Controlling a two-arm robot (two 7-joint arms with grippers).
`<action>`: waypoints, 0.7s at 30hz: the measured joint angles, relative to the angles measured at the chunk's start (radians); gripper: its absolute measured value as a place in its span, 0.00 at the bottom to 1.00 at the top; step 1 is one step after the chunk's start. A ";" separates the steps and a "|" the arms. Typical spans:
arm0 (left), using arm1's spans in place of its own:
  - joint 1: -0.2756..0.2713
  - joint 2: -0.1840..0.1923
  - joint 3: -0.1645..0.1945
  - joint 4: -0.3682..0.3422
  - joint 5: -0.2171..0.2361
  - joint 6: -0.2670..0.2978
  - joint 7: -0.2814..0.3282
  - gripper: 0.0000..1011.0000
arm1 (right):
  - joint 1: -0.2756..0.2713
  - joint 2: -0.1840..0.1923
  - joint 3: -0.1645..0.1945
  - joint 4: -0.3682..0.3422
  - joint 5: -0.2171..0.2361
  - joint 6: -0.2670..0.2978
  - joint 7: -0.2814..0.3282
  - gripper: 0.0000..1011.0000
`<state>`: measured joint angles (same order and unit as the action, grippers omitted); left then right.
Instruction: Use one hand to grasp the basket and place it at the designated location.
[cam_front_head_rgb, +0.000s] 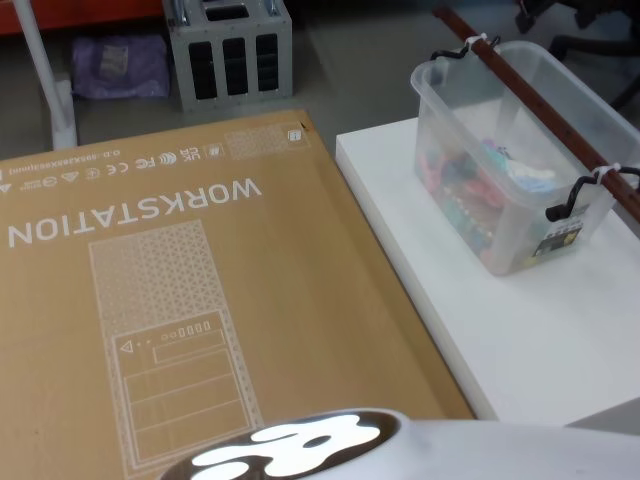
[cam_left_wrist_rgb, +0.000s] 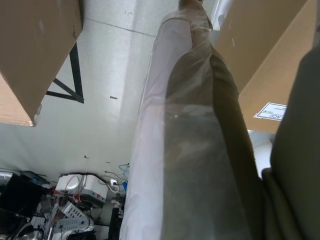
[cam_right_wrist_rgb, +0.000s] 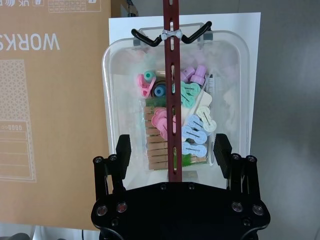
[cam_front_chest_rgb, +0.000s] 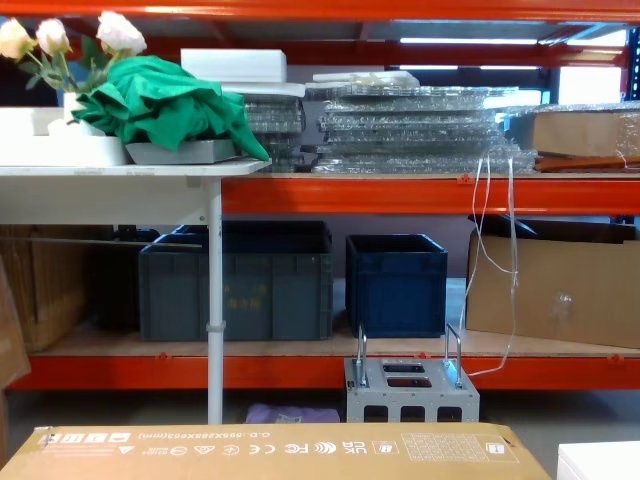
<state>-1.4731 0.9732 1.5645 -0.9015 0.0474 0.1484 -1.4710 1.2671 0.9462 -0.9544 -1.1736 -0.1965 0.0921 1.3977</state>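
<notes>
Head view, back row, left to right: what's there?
white pole → purple bag → grey metal frame → basket on the white table. The right end effector, open, is aimed at the basket.

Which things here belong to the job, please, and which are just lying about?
Job:
basket
right claw, open, facing the basket

Lying about:
cardboard box
blue crate
green cloth
flowers

Across the basket (cam_right_wrist_rgb: 114, 85), a slotted red bar (cam_right_wrist_rgb: 171, 60)
</notes>
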 joint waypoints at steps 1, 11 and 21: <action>0.000 0.000 0.000 0.000 0.000 0.000 0.000 0.00 | 0.000 0.000 0.000 0.000 0.000 0.000 0.000 0.99; 0.000 0.000 0.000 0.000 0.000 0.000 0.000 0.00 | 0.000 0.000 0.000 0.000 0.000 0.000 0.000 0.99; 0.000 0.000 0.000 0.000 0.000 0.000 0.000 0.00 | 0.000 0.000 0.000 0.000 0.000 0.000 0.000 0.99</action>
<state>-1.4731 0.9732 1.5645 -0.9015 0.0474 0.1484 -1.4711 1.2671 0.9462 -0.9544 -1.1736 -0.1966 0.0921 1.3977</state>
